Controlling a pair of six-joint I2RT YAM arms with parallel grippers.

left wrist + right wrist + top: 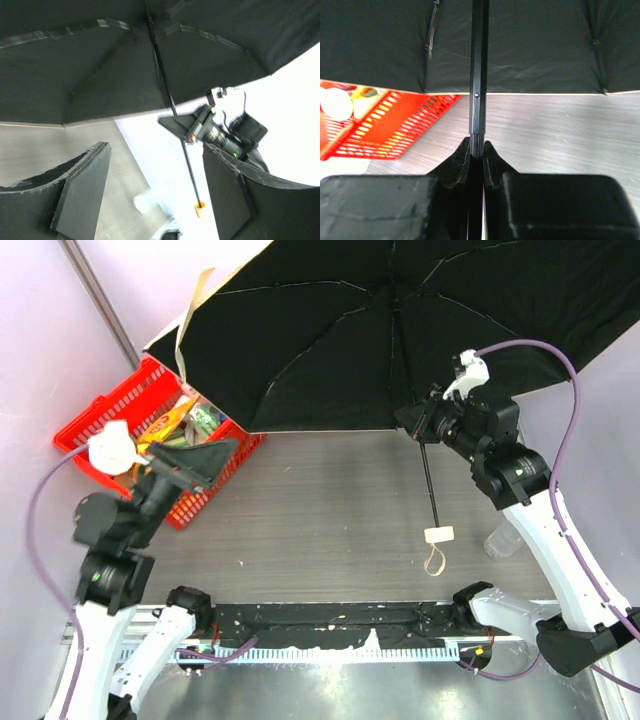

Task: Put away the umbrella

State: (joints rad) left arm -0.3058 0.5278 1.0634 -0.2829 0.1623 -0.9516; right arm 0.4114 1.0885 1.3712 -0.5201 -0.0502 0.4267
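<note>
Our right claw (pixel 476 150) clenches the umbrella shaft (pixel 479 60), left claw (pixel 205 462) released, and we risk the open canopy (pixel 400 330) snagging the red basket (pixel 100 405).

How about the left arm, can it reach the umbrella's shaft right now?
Probably yes: the left gripper is open near the edge of the umbrella, with only table between it and the shaft. The right gripper clamps the shaft high up, leaving the lower stretch free.

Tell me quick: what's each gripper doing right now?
Left gripper: open, nothing between the jaws.
Right gripper: closed on the umbrella shaft.
</note>
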